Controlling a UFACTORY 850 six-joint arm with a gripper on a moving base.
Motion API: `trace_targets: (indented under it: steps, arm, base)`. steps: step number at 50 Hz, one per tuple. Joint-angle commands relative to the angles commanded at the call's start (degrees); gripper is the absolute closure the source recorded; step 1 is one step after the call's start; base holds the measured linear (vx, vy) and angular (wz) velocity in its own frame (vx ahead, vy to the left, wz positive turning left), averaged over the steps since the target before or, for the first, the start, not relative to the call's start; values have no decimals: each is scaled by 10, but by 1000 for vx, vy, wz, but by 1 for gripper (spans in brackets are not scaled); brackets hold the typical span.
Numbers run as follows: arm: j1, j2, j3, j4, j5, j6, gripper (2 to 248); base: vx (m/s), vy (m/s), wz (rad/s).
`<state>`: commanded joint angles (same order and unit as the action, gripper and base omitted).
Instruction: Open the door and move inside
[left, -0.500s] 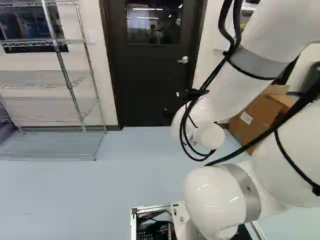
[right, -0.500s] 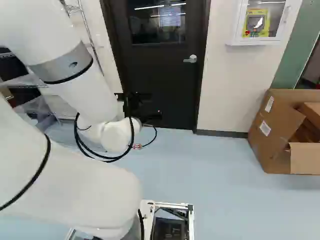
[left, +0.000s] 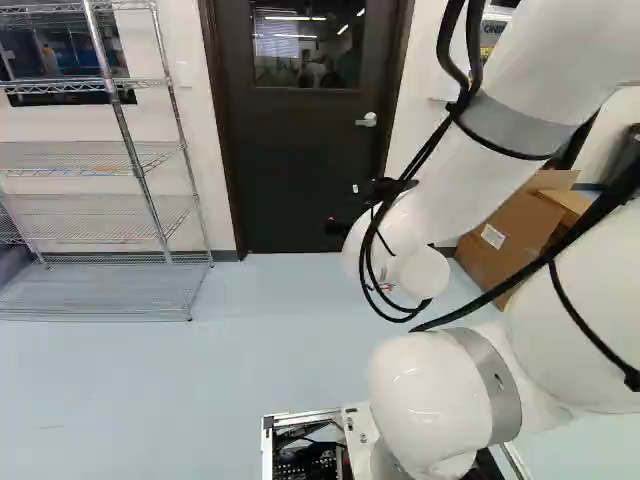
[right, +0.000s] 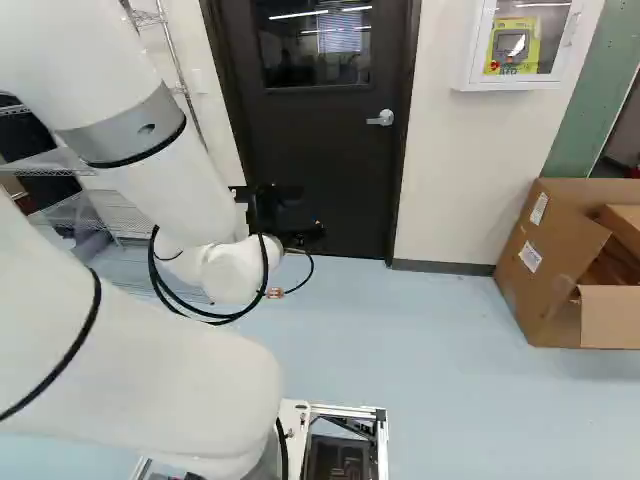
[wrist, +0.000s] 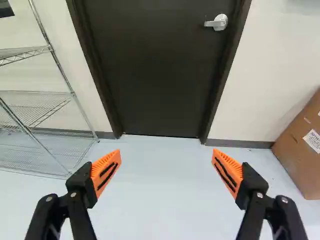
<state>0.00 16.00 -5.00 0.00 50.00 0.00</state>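
The gripper (right: 290, 215) shows as a dark shape in front of the door in the right base view, its fingertips not clearly visible there. In the wrist view the gripper (wrist: 166, 167) stands wide open, with only floor between its orange pads. Ahead of it is the dark door (wrist: 155, 70), shut in its frame. A silver lever handle (right: 381, 118) sits on the door's right side in the right base view; the same handle (wrist: 218, 22) lies well beyond the gripper, apart from both fingers. The door's window (left: 307, 45) is above the handle's height.
A wire shelf rack (left: 140, 170) stands against the wall left of the door. To the door's right, a white wall cabinet (right: 525, 85) hangs, and an open cardboard box (right: 555, 275) rests on the floor. Pale blue floor (right: 420, 340) lies between base and door.
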Motion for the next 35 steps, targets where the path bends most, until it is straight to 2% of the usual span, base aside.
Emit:
trace_targets:
  steps: [35]
  arm:
    - [0,0,0,0,0,0,3]
  base:
    - [1,0,0]
